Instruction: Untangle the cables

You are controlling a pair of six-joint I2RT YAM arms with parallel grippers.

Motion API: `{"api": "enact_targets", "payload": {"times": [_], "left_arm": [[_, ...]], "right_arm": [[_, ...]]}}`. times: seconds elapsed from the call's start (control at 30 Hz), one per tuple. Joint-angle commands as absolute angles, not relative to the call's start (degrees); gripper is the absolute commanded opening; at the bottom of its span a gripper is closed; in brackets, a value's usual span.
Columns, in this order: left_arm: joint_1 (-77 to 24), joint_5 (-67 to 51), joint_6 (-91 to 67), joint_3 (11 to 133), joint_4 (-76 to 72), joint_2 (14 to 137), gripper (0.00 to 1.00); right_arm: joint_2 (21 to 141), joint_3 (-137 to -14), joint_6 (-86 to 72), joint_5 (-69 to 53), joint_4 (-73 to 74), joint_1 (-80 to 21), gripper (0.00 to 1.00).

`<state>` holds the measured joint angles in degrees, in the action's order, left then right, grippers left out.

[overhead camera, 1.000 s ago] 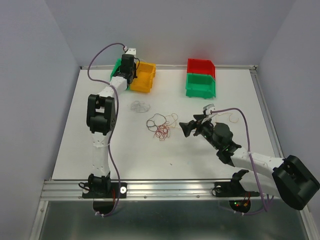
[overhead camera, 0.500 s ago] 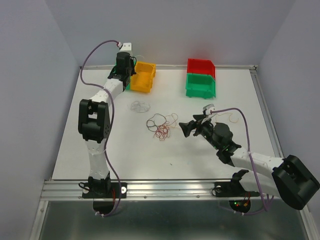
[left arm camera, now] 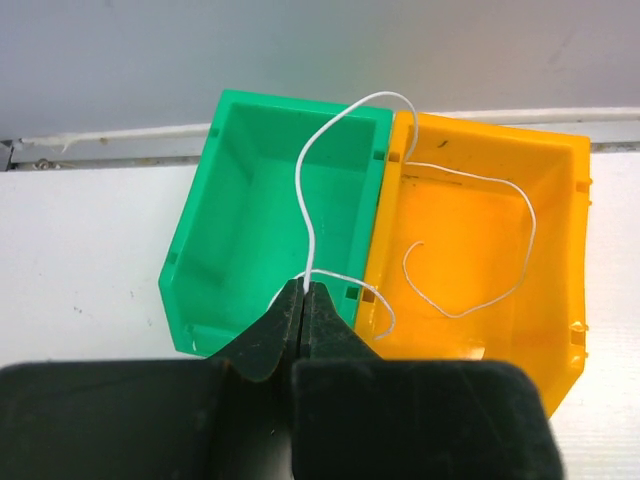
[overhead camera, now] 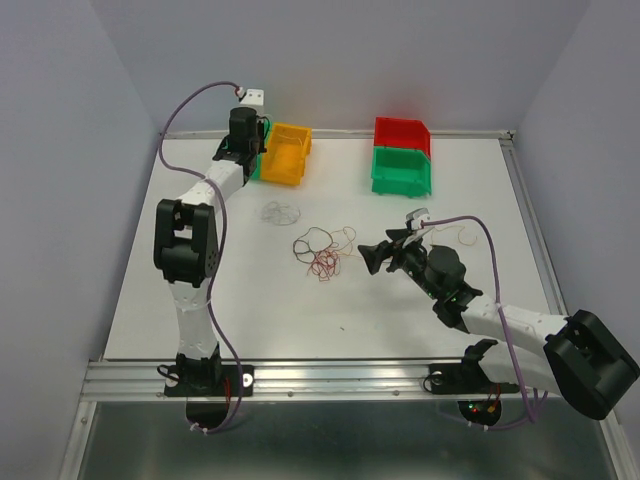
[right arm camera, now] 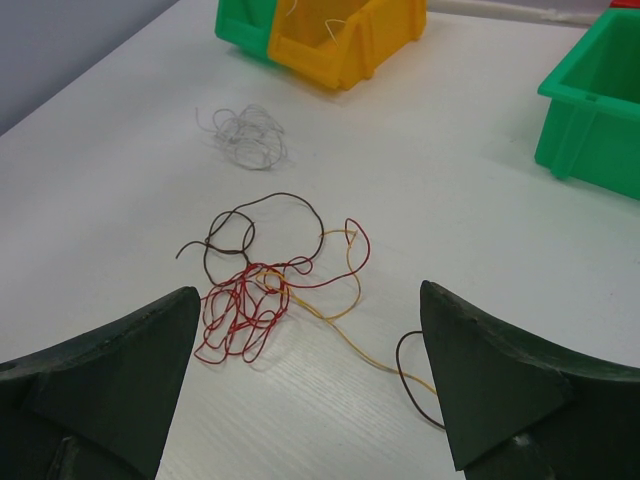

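The left end effector (left arm camera: 304, 292) is masked from above by its own wrist, and the green bin (left arm camera: 215, 200) shows there only as a sliver. The wrist view shows it pinched fully together on a white cable (left arm camera: 300, 190), which loops over the green bin and trails into the yellow bin (left arm camera: 555, 290). That arm stretches to the desk's (overhead camera: 250, 300) far left corner. The right end effector (right arm camera: 310, 292), spread wide and holding nothing, is held well above the table beside the red, yellow and dark tangle (right arm camera: 250, 300). A dark strand (right arm camera: 400, 365) vanishes behind its finger. A whitish clump (right arm camera: 248, 135) lies apart.
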<state>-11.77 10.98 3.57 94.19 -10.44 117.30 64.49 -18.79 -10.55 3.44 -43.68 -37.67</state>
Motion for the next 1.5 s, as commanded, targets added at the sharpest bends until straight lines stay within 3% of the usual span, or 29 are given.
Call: {"api": "enact_targets", "payload": {"times": [0.0,0.47,0.8,0.9,0.97,1.1,1.17,1.3,1.43,1.47], "left_arm": [[-12.74,7.48,7.2,96.67,-10.73,114.52,0.0],[-17.58,8.0,2.73,111.88,-1.58,128.22,0.0],[-17.93,11.43,6.06,110.04,-2.99,131.48,0.0],[-18.81,13.7,8.69,110.39,-1.76,131.05,0.09],[-18.81,14.24,10.02,108.91,-2.81,129.65,0.22],[-18.81,10.73,10.46,106.09,-3.43,124.64,0.29],[-18.81,8.8,10.55,105.82,-1.6,123.67,0.41],[-18.81,9.31,11.86,107.05,3.16,121.47,0.5],[-18.81,9.85,15.46,104.95,6.93,116.56,0.75],[-18.81,8.71,16.69,103.9,7.38,115.06,0.77]], "right_arm": [[64.16,-19.78,-10.81,3.34,-46.85,-37.79,0.95],[64.69,-20.39,-11.07,2.81,-46.85,-37.88,0.95],[64.6,-20.22,-11.16,3.25,-46.85,-37.79,0.95],[64.25,-19.95,-10.99,3.6,-46.76,-37.79,0.95],[63.9,-19.69,-11.16,3.87,-46.85,-37.79,0.95],[63.19,-19.25,-11.07,4.04,-46.76,-37.79,0.95],[63.11,-19.16,-11.07,4.13,-46.85,-37.71,0.95],[62.67,-18.9,-11.07,4.39,-46.85,-37.71,0.95],[61.88,-18.46,-10.99,4.74,-46.76,-37.71,0.95],[61.61,-18.2,-10.9,4.83,-46.84,-37.71,0.95]]}}
